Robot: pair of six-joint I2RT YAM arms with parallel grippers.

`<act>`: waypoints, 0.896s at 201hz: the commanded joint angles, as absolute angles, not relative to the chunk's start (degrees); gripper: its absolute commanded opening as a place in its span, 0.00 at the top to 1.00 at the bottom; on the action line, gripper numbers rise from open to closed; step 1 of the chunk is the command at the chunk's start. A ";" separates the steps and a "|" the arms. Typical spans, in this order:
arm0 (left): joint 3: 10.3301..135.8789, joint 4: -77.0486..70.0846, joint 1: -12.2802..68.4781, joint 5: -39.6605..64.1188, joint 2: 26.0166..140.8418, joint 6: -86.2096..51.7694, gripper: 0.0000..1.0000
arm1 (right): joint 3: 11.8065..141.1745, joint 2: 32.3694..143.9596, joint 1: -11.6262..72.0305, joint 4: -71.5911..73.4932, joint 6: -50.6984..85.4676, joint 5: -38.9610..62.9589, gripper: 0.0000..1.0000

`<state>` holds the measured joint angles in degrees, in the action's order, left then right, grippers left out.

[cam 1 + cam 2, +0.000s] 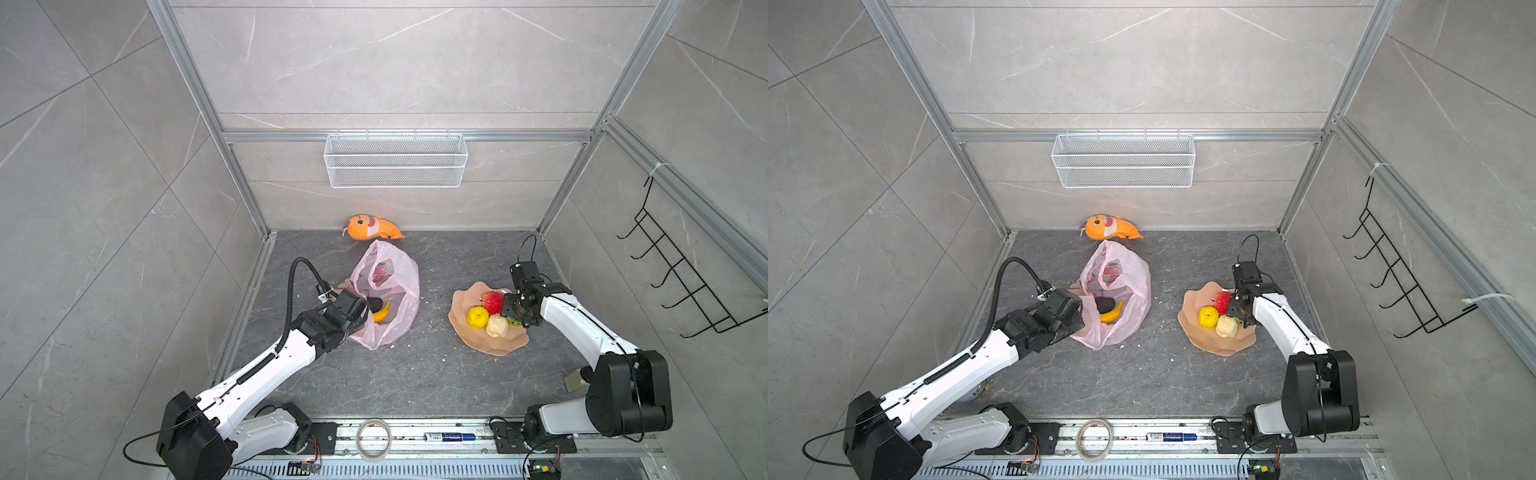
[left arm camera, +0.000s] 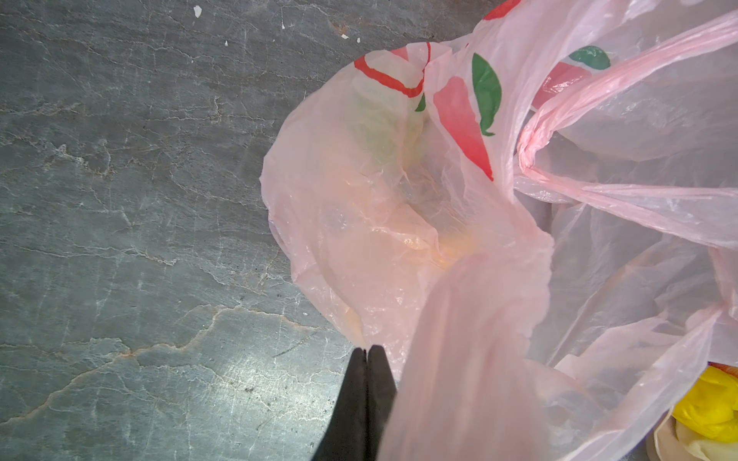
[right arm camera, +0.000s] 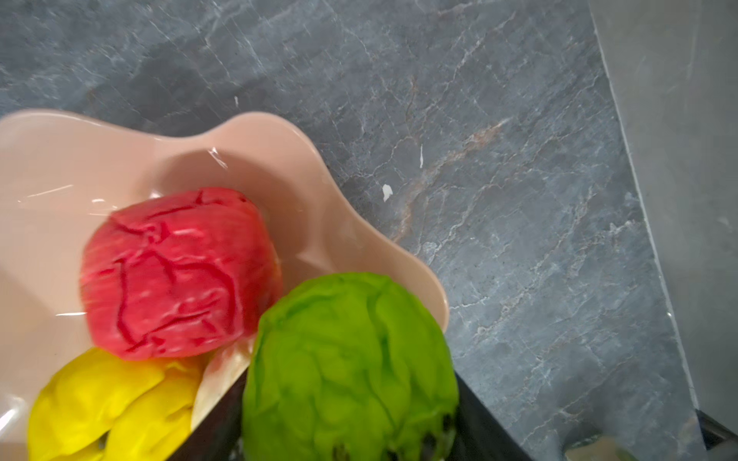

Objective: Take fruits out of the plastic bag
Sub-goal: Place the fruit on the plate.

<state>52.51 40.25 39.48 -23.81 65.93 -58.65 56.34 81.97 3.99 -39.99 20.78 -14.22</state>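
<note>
Right wrist view: green ball [image 3: 351, 351], probably soft and light, sits gripped between right pincer [image 3: 351, 415] jaws; left pincer [image 2: 366, 353] pinches flimsy bag [image 2: 383, 207] rim.

An orange plush shark [image 1: 372, 227] is laid on the dark stone worktop [image 1: 415, 374] by the back wall. A peach scalloped plate [image 1: 490, 345] is set well apart from it. A white wire basket [image 1: 395, 162] and a black hook rack [image 1: 681, 274] are hung on the walls. A tape roll [image 1: 373, 457] and a blue pen [image 1: 451, 436] are seen on the front rail.
</note>
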 commanded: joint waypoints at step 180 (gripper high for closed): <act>54.70 40.25 39.13 -23.91 66.77 -58.23 1.00 | 55.14 81.87 3.46 -39.29 21.85 -12.02 0.27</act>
<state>52.60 40.23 39.48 -23.79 66.54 -58.65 55.05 83.83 3.70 -38.09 21.19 -12.36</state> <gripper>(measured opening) 0.048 0.721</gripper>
